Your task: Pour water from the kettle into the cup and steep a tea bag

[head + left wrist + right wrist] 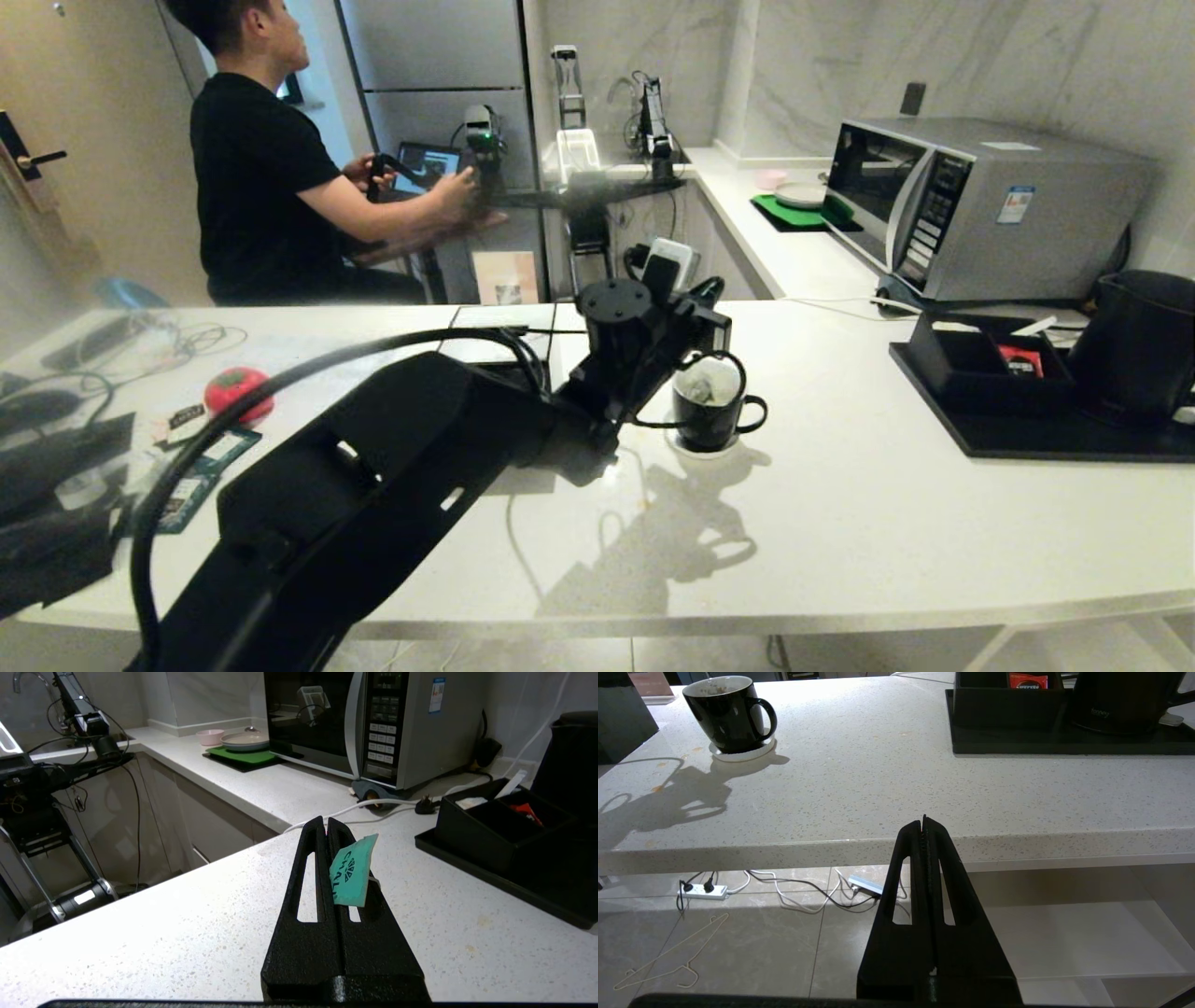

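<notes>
The black cup [709,422] stands on its white saucer [700,450] mid-counter, and the pale tea bag [707,383] sits in its mouth. My left gripper [714,287] hangs just above the cup's far side. In the left wrist view this gripper [325,820] is shut on the tea bag's teal paper tag [352,870]; the pouch is hidden below it. The black kettle [1144,345] stands at the right on a black tray [1027,443]. My right gripper [924,821] is shut and empty, low before the counter's front edge. The cup [726,714] and kettle [1125,700] show beyond it. No water shows.
A black compartment box [980,369] with a red packet [1019,360] shares the tray. A microwave [971,201] and a white cord [831,303] lie behind. Teal sachets [201,476], a red object [238,390] and cables clutter the counter's left. A person [271,177] sits behind.
</notes>
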